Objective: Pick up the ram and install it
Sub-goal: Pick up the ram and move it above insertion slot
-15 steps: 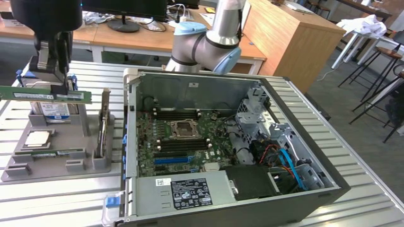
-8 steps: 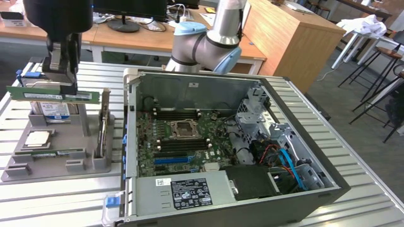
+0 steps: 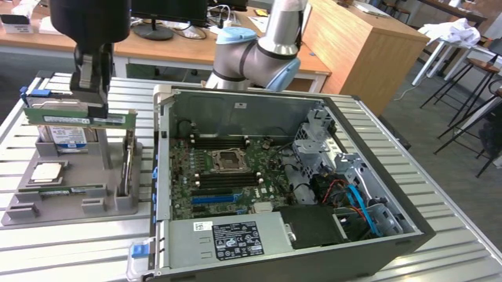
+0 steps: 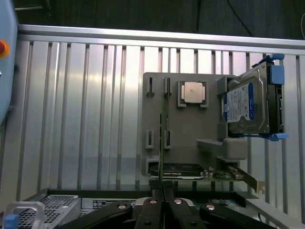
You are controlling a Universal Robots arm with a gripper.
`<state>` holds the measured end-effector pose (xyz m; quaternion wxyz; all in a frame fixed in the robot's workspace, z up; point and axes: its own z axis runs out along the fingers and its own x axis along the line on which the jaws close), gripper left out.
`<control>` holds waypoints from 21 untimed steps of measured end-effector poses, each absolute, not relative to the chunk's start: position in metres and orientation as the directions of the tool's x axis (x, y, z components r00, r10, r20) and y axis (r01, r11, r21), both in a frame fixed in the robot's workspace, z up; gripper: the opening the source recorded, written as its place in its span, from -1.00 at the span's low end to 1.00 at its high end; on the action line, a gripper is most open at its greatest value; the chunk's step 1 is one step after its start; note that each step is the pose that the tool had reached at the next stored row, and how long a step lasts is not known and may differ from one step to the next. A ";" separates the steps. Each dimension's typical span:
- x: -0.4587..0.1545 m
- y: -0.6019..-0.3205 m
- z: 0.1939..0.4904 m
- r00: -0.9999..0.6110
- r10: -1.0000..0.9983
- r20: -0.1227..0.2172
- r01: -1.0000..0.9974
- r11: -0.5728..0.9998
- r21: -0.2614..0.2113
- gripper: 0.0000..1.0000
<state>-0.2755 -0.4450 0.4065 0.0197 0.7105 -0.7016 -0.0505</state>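
Observation:
The ram (image 3: 59,116), a long green stick with a white label, hangs level above the grey holder (image 3: 74,202) at the exterior view's left. My gripper (image 3: 97,108) is shut on its top edge, fingers pointing down. The ram is clear of the holder's upright slots (image 3: 126,170). In the wrist view the ram (image 4: 161,133) shows edge-on as a thin line running out from between my closed gripper (image 4: 162,190). The open computer case (image 3: 408,235) lies to the exterior view's right, with the motherboard's long memory slots (image 3: 223,143) on both sides of the processor socket (image 3: 226,160).
A silver hard drive (image 3: 67,136) stands in the holder behind the ram, also seen as the hard drive (image 4: 248,107). A square processor chip (image 3: 47,171) and a flat green stick (image 3: 70,191) lie on the holder. The arm's elbow (image 3: 251,59) rises behind the case. The slatted table (image 3: 462,247) surrounds everything.

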 end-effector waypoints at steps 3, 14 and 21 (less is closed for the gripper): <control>-0.266 -0.445 0.407 0.011 -0.999 -0.044 -0.995 -0.015 0.099 -0.77; -0.245 -0.445 0.407 0.011 -0.999 -0.044 -0.995 -0.016 0.099 -0.77; -0.232 -0.445 0.407 0.012 -0.999 -0.044 -0.995 -0.016 0.099 -0.77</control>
